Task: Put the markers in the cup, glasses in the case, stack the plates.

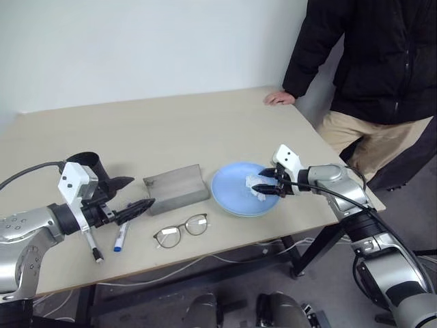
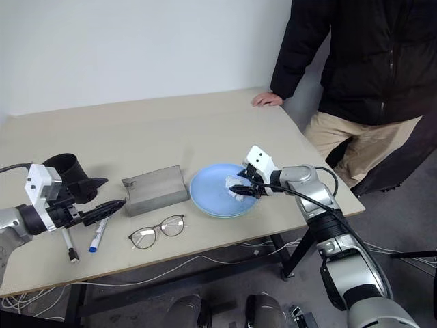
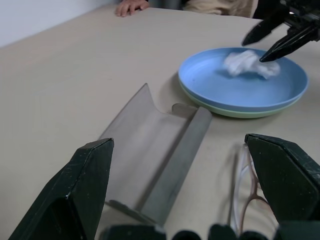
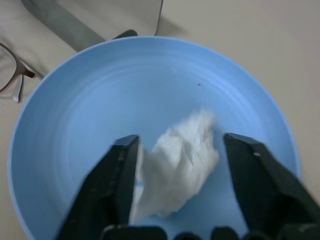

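- The tabletop (image 1: 171,123) is a pale beige slab against a plain white wall; a person in a dark jacket (image 1: 382,48) stands at its far right corner, one hand (image 1: 280,98) resting on the edge.
- The blue plate (image 1: 235,195) lies near the front right; the left wrist view shows the mint plate (image 3: 240,111) as a green rim under it, so the two are stacked.
- The grey case (image 1: 176,188) sits just left of the plates; the left wrist view shows its curved top.
- The black cup (image 2: 65,167) stands at the front left, behind the left gripper.
- The glasses (image 1: 181,231) lie in front of the case, near the tabletop's edge.
- Two markers lie at the front left: the blue-capped marker (image 1: 121,238) and the thinner marker (image 1: 93,247) beside it.
- A crumpled white tissue (image 4: 180,162) rests on the blue plate.
- The right gripper (image 4: 180,167) hangs over the plate, jaws apart on either side of the tissue; I cannot tell whether they touch it.
- The left gripper (image 3: 180,165) is spread wide and holds nothing, pointing at the case.
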